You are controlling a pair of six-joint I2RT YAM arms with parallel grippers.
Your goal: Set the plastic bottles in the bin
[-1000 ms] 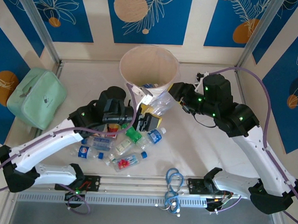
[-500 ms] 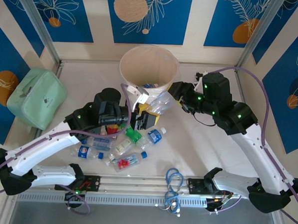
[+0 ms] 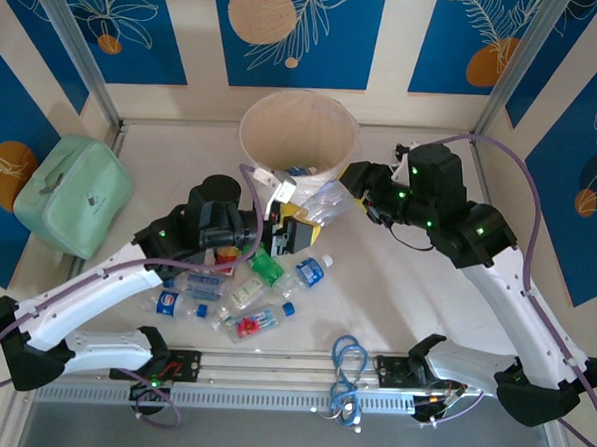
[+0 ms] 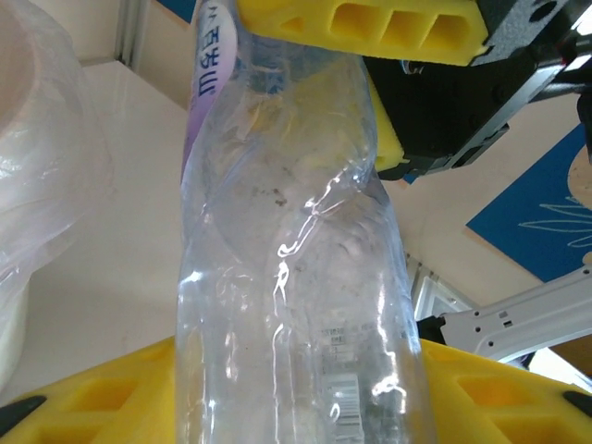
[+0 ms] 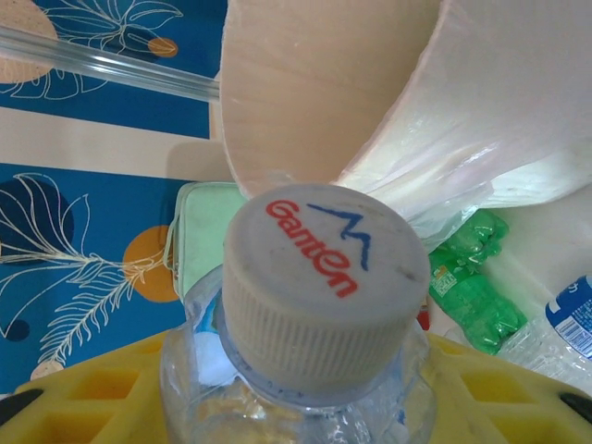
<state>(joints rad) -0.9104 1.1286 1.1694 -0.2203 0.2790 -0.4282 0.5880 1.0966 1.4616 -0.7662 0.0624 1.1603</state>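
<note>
Both grippers on one clear bottle (image 3: 320,207), just beside the bin (image 3: 269,122) — left gripper (image 4: 296,398) clamps its body, right gripper (image 5: 296,398) pinches below the grey cap (image 5: 326,277) (side label cut off, unreadable). Other bottles (image 3: 237,295) litter the table (image 3: 396,279) — some tucked under the left arm (image 3: 105,283).

1. You are looking at the left arm (image 3: 95,288), sitting at 8 o'clock of the overhead view: white shells are covering its long links and black housings its joints.
2. The right arm (image 3: 520,300), at 4 o'clock, is wearing the same white and black.
3. Small green lights (image 3: 414,175) are glowing on the black housings.
4. A purple cable (image 3: 528,196) is trailing along each arm.
5. The left gripper (image 3: 290,228) and right gripper (image 3: 353,181) are carrying yellow foam fingers (image 5: 83,393) with rectangular hollows.
</note>
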